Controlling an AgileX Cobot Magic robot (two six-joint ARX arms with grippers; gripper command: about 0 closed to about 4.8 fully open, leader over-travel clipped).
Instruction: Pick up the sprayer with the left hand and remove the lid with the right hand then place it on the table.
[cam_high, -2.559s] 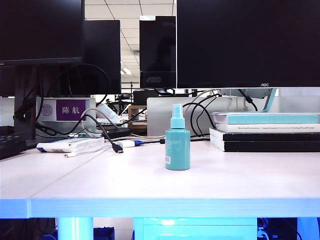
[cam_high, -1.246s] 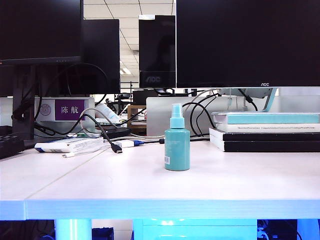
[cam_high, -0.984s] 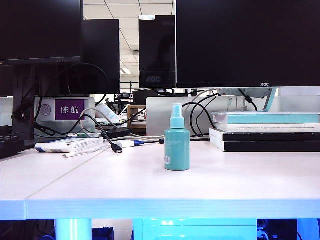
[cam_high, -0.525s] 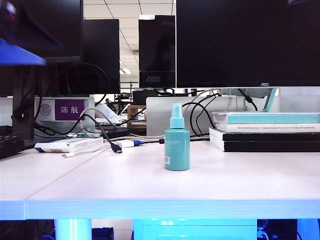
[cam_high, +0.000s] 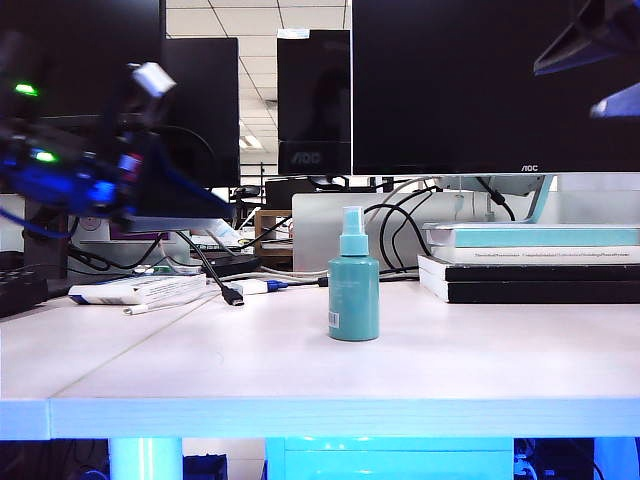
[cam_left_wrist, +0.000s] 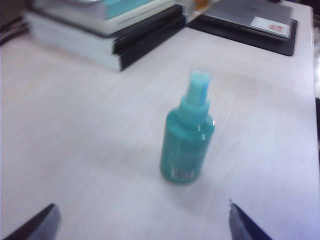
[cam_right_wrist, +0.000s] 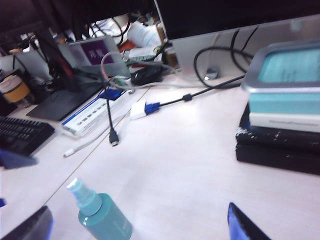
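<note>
Sprayer (cam_high: 354, 275) stands untouched; left hand (cam_high: 150, 205) and right hand (cam_high: 600, 65) spread wide, holding nothing.

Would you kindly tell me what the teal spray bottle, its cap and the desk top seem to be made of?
Teal cylindrical spray bottle: likely opaque plastic, smooth, with a small glint in the left wrist view. Pale translucent cap: probably thin plastic, since light passes through. Whitish desk top: looks like matte wood-grain laminate, though this is uncertain.

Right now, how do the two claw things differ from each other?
The left gripper hangs low at the left, level with the sprayer's lid, showing green lights and a white block. The right gripper sits high in the top right corner, only its bluish finger tips visible. Both are black, open, holding nothing, and clear of the sprayer.
</note>
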